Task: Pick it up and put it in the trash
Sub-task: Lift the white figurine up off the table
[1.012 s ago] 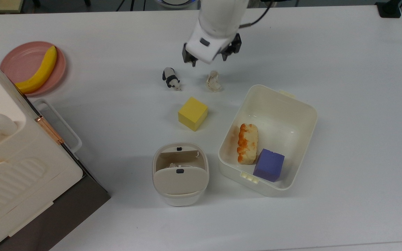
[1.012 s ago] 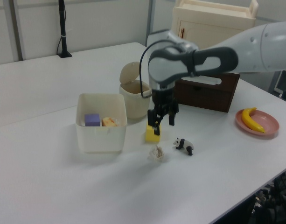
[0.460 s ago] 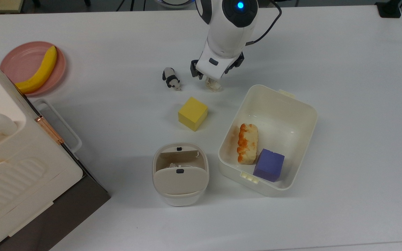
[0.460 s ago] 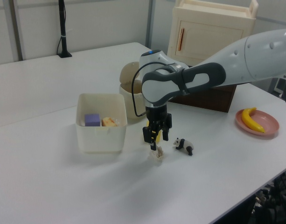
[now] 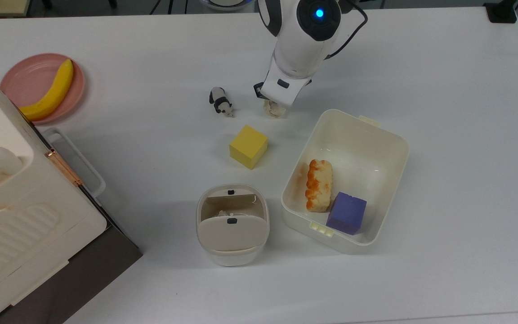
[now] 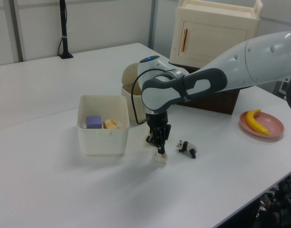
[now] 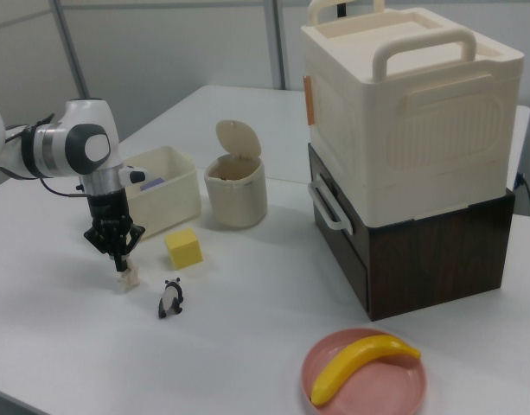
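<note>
Arm's end (image 5: 280, 90) covers the paper wad (image 5: 274, 110) beside the panda (image 5: 220, 101).

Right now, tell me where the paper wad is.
In the top view the paper wad lies on the table under the end effector, to the right of the toy panda, above the yellow block.

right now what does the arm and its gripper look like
The arm has rounded white shells with dark grey sections at the joints. A blue light glows on a round dark cap seen in the top view, and a black cable loops beside the wrist. The gripper is small and black under a white block with a dark button.
</note>
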### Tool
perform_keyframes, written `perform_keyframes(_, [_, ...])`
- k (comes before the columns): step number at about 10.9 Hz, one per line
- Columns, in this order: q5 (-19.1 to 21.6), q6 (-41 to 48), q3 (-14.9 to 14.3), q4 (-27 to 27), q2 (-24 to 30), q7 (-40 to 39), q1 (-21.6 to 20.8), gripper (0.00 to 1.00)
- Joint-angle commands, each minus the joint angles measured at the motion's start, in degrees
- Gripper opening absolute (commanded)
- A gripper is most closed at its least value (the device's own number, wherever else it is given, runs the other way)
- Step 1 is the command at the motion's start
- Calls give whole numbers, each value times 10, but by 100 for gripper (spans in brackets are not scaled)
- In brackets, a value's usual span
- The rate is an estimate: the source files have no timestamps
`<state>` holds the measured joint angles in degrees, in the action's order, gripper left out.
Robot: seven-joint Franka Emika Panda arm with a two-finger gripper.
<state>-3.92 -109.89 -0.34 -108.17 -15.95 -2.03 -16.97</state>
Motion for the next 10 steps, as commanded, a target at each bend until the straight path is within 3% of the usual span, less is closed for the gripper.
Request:
perform_keyframes(1, [-4,47,2,11,30,-45,-5,0])
perform_keyframes(3, [9,133,2,58,41,-98,-4,0])
perform_keyframes(4, [41,155,-5,93,46,-108,2,0])
perform_keyframes(6, [71,151,-34,163,44,-104,8,0])
perform_keyframes(8, [111,86,-55,203,37,-78,22,0])
perform_keyframes(10, [110,-65,-59,202,21,3,32,0])
